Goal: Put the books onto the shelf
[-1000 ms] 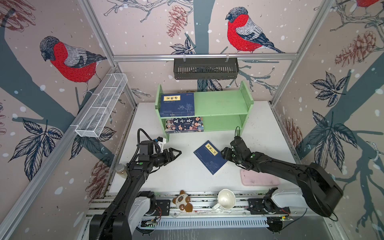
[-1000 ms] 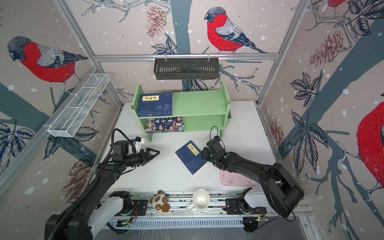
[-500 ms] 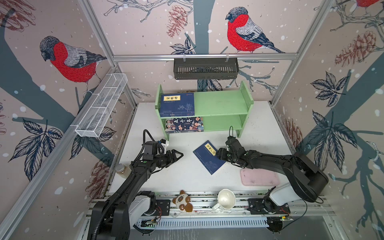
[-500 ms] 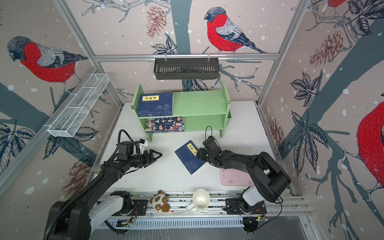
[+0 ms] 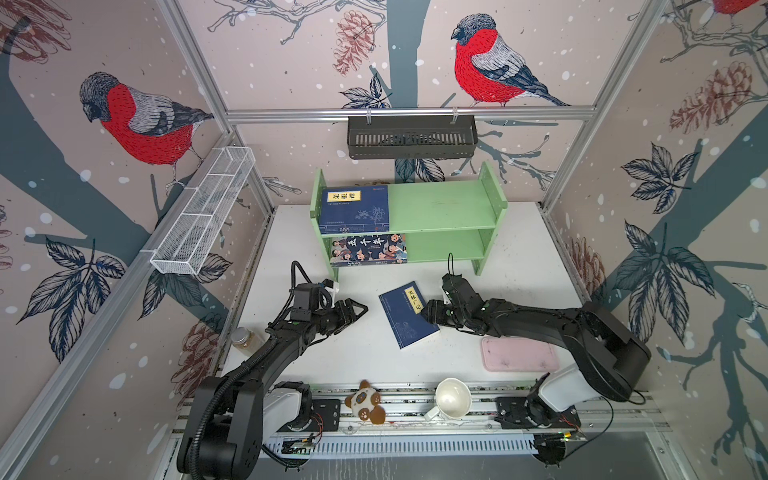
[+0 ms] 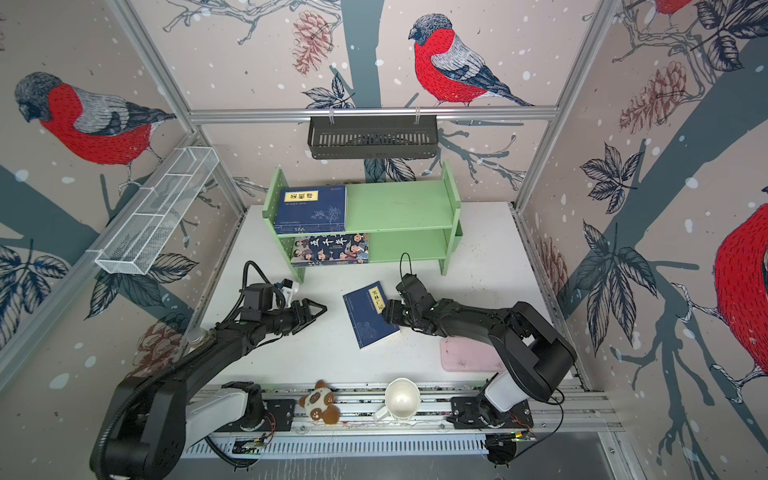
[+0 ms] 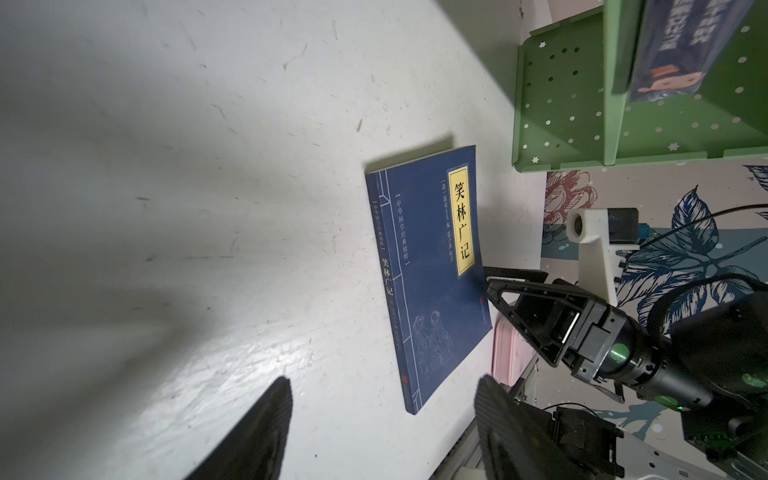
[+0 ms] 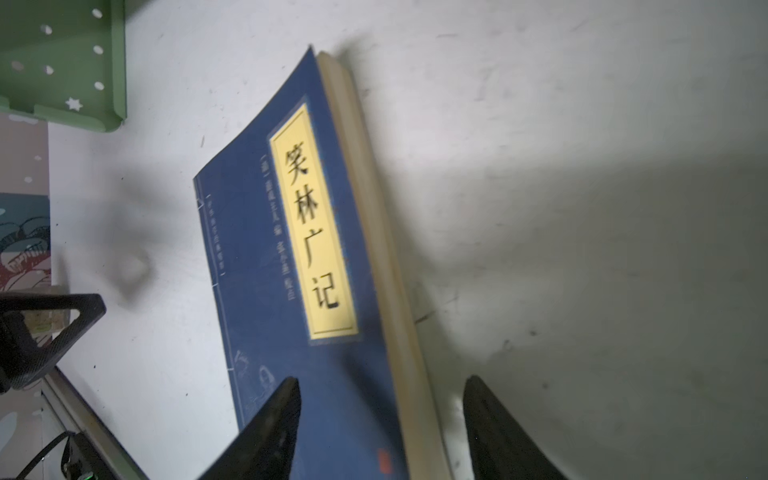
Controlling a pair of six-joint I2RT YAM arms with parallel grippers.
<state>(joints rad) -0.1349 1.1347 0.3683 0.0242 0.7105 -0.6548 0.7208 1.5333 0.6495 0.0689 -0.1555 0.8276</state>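
Between right gripper (image 8: pixel 380 386) jaws, navy book (image 8: pixel 266 249) edge

Pink tray (image 5: pixel 519 354) flat on my worktop (image 5: pixel 519 266); white mug (image 5: pixel 451 398) and plush toy (image 5: pixel 365 405) on front rail (image 5: pixel 409 402); jar (image 5: pixel 242 337) at left edge.

Small print on navy book (image 8: pixel 266 270) a blur in right wrist view, near corner off-frame.
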